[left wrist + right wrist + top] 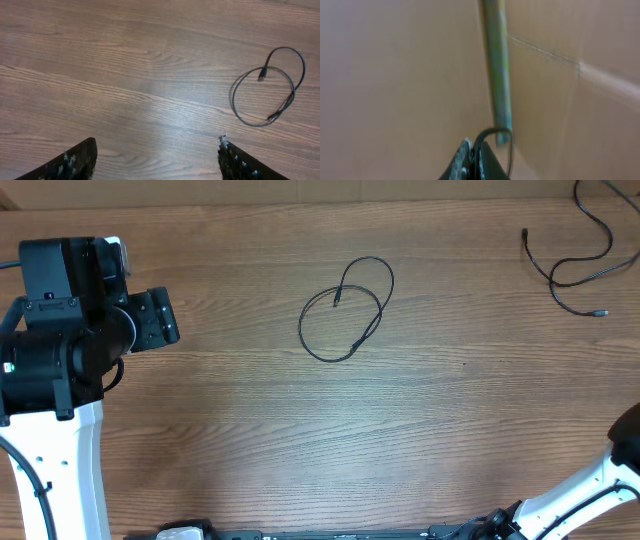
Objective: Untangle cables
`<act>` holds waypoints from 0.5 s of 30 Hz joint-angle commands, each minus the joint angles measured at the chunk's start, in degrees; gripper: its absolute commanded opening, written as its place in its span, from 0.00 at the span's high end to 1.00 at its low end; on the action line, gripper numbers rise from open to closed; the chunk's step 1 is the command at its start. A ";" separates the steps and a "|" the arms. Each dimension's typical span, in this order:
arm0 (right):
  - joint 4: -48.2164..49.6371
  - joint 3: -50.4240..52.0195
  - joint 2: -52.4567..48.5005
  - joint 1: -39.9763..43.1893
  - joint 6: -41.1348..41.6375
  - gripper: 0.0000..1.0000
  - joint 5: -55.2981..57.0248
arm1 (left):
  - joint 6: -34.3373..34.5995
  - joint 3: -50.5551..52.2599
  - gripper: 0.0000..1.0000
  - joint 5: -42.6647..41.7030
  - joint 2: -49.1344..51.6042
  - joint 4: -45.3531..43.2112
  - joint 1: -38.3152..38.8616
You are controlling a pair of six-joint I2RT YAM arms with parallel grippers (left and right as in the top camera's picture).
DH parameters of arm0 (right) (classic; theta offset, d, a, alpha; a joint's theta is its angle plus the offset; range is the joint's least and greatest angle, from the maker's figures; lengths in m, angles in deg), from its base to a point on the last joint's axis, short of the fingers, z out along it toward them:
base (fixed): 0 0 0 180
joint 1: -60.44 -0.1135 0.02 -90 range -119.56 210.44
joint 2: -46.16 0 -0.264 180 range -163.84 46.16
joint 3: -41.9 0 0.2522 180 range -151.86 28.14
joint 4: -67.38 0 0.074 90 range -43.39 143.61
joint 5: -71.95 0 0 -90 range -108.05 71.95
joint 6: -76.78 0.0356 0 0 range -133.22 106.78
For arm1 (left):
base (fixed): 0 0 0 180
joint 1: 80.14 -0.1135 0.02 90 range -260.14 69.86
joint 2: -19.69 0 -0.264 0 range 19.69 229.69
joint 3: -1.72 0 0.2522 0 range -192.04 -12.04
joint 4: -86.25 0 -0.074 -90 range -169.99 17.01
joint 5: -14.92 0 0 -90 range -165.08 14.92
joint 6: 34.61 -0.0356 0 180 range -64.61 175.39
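One thin black cable point(302, 332) lies coiled in a loose double loop at the table's middle back, both plug ends inside or on the loop. It also shows in the left wrist view point(233, 100), ahead and to the right of my left gripper point(157, 160). That gripper point(150, 318) is open and empty, hovering at the left side. A second black cable point(608, 235) trails at the far right corner, rising out of the overhead view, with a silvery tip point(603, 312). My right gripper point(475, 156) is shut on a thin black cable point(492, 130); it is outside the overhead view.
The left arm's black and white body point(50, 360) fills the left edge. The right arm's white link point(580, 490) shows at the bottom right corner. The right wrist view faces a brown cardboard-like wall with a greenish upright bar point(497, 65).
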 commanded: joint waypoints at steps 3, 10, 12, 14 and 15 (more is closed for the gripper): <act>-5.31 -0.33 -6.64 0.87 -1.18 0.96 7.13 | -0.87 -1.20 0.23 0.13 -0.61 0.37 0.26; -8.83 5.14 -11.89 4.76 -1.20 0.96 7.08 | -1.05 -1.20 0.23 0.17 -0.61 2.34 0.26; -8.07 8.55 -12.09 5.77 -1.18 0.96 6.97 | -1.36 -1.20 0.23 0.17 -0.61 2.34 0.26; -7.10 12.17 -12.09 6.36 -1.18 0.96 6.62 | -1.33 -1.20 0.23 0.15 -0.61 2.12 0.26; -6.88 13.44 -12.09 6.43 -1.20 0.96 6.64 | -1.33 -1.20 0.23 0.15 -0.61 2.01 0.26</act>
